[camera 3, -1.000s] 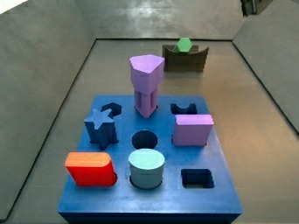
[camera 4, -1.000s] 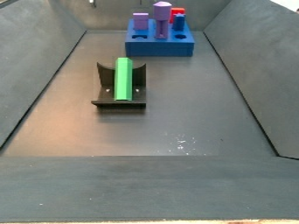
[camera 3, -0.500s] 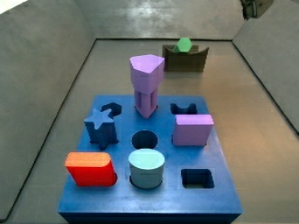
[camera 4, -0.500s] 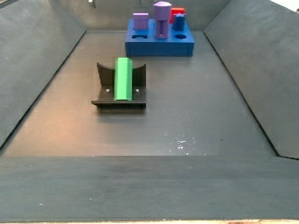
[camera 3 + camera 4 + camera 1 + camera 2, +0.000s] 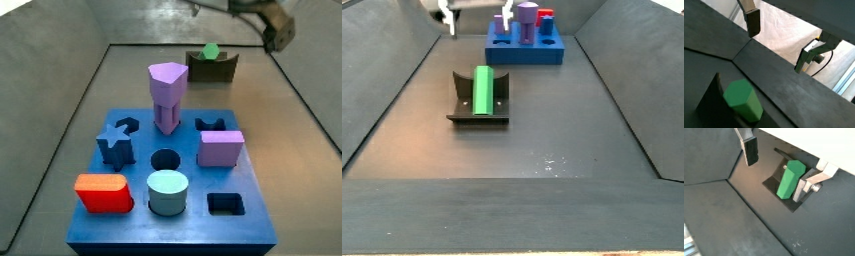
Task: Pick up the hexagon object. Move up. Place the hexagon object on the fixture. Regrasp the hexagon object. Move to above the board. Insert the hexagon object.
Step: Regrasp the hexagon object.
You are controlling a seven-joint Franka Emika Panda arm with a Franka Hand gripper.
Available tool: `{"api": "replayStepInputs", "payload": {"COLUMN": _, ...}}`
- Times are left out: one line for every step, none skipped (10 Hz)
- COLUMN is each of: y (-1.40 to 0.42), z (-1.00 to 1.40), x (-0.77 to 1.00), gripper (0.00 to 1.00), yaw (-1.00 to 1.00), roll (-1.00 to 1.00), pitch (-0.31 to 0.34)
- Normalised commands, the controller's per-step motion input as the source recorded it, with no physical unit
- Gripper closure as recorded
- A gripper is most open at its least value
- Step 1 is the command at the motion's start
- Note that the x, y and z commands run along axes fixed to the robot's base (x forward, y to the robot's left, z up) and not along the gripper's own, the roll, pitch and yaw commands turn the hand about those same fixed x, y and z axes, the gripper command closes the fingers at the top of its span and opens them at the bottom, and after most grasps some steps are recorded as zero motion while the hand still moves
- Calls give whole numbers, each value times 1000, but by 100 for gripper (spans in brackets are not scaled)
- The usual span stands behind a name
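Overhead, empty end effector (image 5: 777,170) above fixture (image 5: 774,178)

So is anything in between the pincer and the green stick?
No. In a wrist view the open pincer hangs above the green hexagon object lying on the fixture, with only empty air between them.

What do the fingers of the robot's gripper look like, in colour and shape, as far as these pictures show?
In both wrist views the gripper has two flat silver plate fingers ending in dark rectangular pads. One finger is bolted on with a visible screw. In a wrist view a thin dark cable loops behind it. In a side view the gripper is only a dark grey blur, with no markings readable.
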Motion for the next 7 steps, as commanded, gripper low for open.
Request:
{"api": "replayStepInputs", "payload": {"y": 44, "z": -1000, "x": 85, "gripper": 0, "yaw": 36, "roll": 70, "pitch": -44}}
{"api": "replayStepInputs", "payload": {"y": 42, "z": -1000, "x": 93, "gripper": 0, "yaw": 29, "roll": 68, "pitch": -38}}
{"api": "replayStepInputs", "payload": {"y": 38, "z": -1000, "x": 101, "gripper": 0, "yaw": 24, "roll": 66, "pitch": -36}}
{"api": "replayStepInputs", "payload": {"y": 28, "z": -1000, "x": 113, "gripper": 0, "yaw": 18, "roll": 64, "pitch": -28}}
{"api": "replayStepInputs", "payload": {"y": 23, "z": -1000, "x": 118, "gripper": 0, "yaw": 20, "roll": 66, "pitch": -24}}
{"api": "replayStepInputs", "payload": {"y": 14, "z": -871, "x": 112, "gripper": 0, "yaw": 20, "roll": 65, "pitch": -20}}
{"api": "replayStepInputs", "payload": {"y": 10, "z": -737, "x": 101, "gripper": 0, "yaw": 23, "roll": 62, "pitch": -22}}
